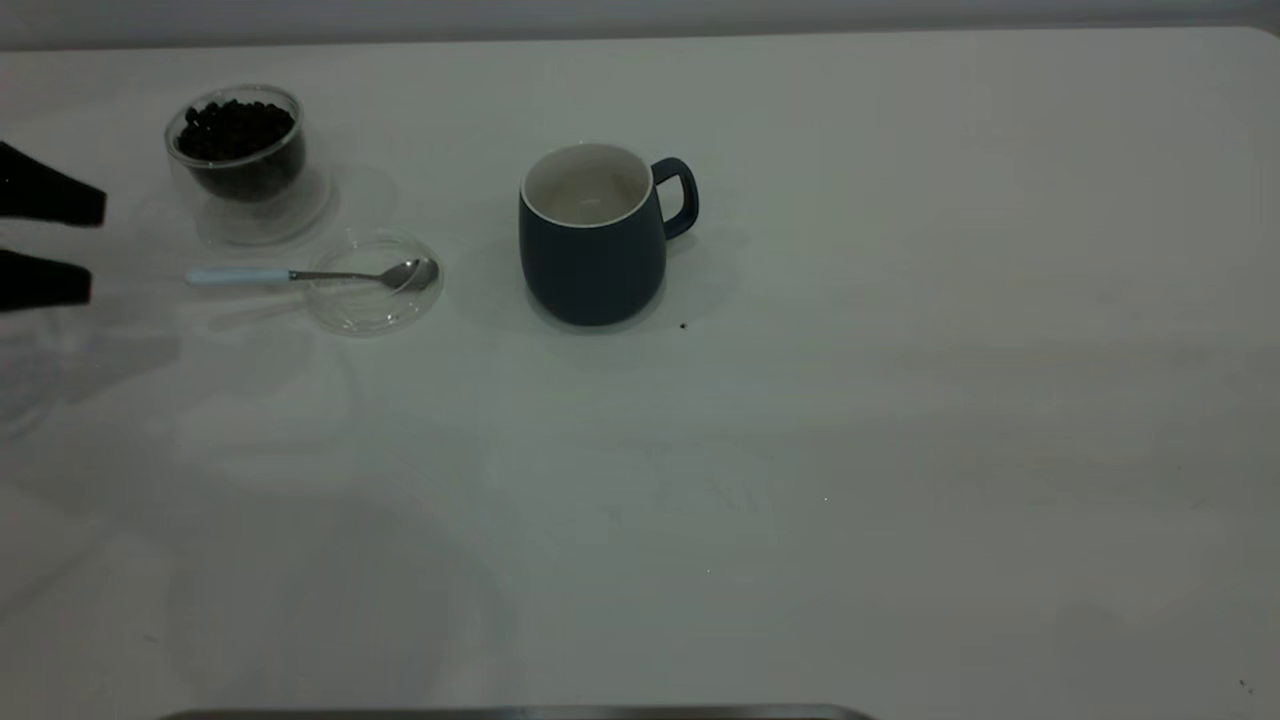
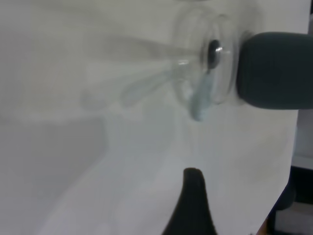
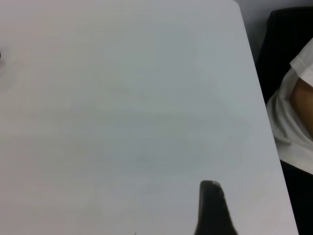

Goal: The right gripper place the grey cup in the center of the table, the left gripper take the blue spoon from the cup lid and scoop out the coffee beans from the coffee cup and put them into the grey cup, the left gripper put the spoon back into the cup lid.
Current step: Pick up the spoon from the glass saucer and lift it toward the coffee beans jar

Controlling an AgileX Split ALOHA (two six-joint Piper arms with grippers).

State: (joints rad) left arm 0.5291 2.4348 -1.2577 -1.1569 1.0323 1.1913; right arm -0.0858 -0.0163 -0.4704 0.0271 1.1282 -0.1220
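The blue spoon (image 1: 300,275), pale-handled with a shiny metal bowl, lies across the clear cup lid (image 1: 372,281) left of the grey cup (image 1: 594,238), while the left gripper (image 1: 45,240) hovers beside its handle, fingers apart and empty.

The spoon (image 1: 310,274) lies on the lid (image 1: 373,282), at the mug's (image 1: 595,238) nine o'clock. The glass cup (image 1: 238,150) holds beans (image 1: 236,127), at the lid's eleven o'clock.

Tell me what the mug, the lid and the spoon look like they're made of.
The grey cup looks ceramic: matte dark outside, white inside. The cup lid is see-through, glass or clear plastic; I can't tell which. The blue spoon has a shiny metal bowl and a pale handle, possibly plastic or ceramic.
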